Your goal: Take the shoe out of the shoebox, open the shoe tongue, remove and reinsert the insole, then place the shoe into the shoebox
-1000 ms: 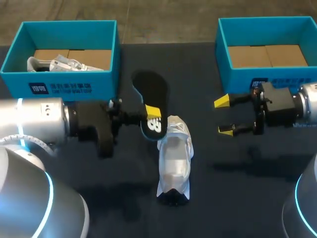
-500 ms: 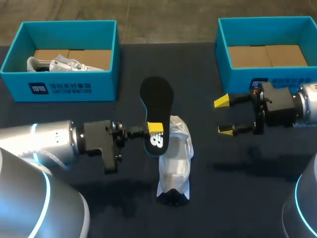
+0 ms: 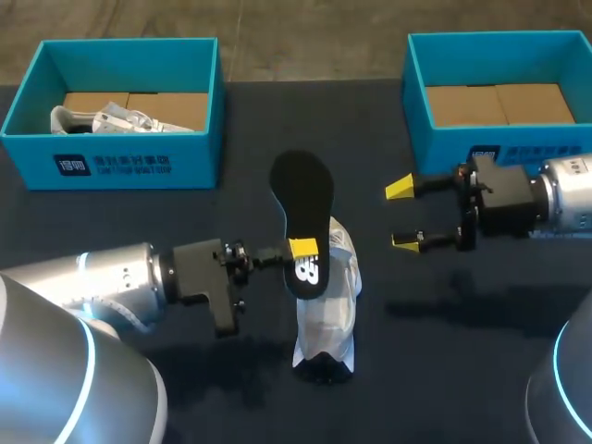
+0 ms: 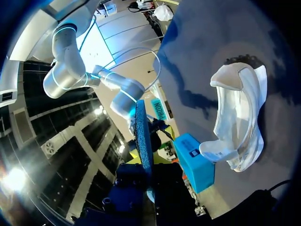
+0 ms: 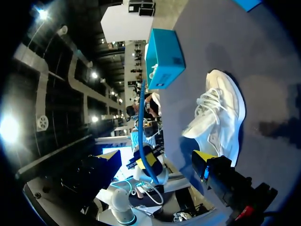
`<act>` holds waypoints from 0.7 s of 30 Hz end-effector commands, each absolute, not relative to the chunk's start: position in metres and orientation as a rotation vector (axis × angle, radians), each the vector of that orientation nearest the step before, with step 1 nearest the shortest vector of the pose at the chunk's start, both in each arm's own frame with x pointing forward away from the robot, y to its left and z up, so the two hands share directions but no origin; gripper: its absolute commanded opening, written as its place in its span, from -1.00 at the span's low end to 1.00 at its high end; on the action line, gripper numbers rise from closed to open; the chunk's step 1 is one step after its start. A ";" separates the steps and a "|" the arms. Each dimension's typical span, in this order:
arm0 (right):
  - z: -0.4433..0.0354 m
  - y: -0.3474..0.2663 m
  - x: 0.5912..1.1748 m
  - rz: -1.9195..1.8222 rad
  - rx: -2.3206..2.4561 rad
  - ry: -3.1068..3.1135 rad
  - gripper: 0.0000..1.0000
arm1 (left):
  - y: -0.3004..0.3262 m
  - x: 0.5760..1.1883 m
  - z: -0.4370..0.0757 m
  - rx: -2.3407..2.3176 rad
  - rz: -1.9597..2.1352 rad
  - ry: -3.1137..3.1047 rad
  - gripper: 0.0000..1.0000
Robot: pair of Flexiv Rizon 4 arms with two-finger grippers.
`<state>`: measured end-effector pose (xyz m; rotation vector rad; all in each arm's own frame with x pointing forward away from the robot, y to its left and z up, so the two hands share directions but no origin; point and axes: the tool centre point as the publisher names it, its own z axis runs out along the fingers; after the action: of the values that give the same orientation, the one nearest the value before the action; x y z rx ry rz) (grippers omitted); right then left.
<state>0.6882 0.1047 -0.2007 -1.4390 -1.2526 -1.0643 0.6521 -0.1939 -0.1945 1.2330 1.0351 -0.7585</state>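
Observation:
A white shoe (image 3: 326, 310) lies on the dark table, toe toward the back edge. My left gripper (image 3: 302, 250) is shut on the heel end of the black insole (image 3: 303, 190), which hangs over the shoe's opening and points toward the back. In the left wrist view the insole (image 4: 143, 136) shows edge-on between the fingers, with the shoe (image 4: 240, 117) beside it. My right gripper (image 3: 402, 215) stands open to the right of the shoe, holding nothing. From the right wrist, the shoe (image 5: 221, 113) lies ahead and the insole (image 5: 142, 132) stands beyond it.
A blue shoebox (image 3: 199, 97) at the back left holds another white shoe (image 3: 111, 118). A second blue shoebox (image 3: 414, 102) stands at the back right, just behind my right arm, showing only its cardboard floor.
My left arm has lowered the insole toward the shoe. The right gripper has shifted slightly left, still open.

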 end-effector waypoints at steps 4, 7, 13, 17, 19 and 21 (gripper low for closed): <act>-0.203 0.108 0.691 -1.064 -1.436 -1.253 1.00 | -0.195 0.652 -0.194 1.233 -0.756 1.036 -1.00; -0.205 0.109 0.692 -1.067 -1.439 -1.250 1.00 | -0.195 0.652 -0.194 1.233 -0.756 1.036 -1.00; -0.207 0.128 0.699 -1.114 -1.389 -1.272 1.00 | -0.202 0.651 -0.204 1.249 -0.788 0.991 -1.00; -0.211 0.140 0.705 -1.106 -1.379 -1.284 1.00 | -0.203 0.653 -0.206 1.241 -0.788 0.988 -1.00; -0.211 0.144 0.707 -1.106 -1.369 -1.287 1.00 | -0.203 0.655 -0.206 1.238 -0.789 0.981 -1.00; -0.211 0.147 0.708 -1.111 -1.355 -1.295 1.00 | -0.205 0.656 -0.207 1.241 -0.786 0.979 -1.00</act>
<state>0.6975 0.1355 -0.2055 -1.3702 -1.2909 -1.1164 0.6525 -0.1995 -0.2050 1.2405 0.9811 -0.7858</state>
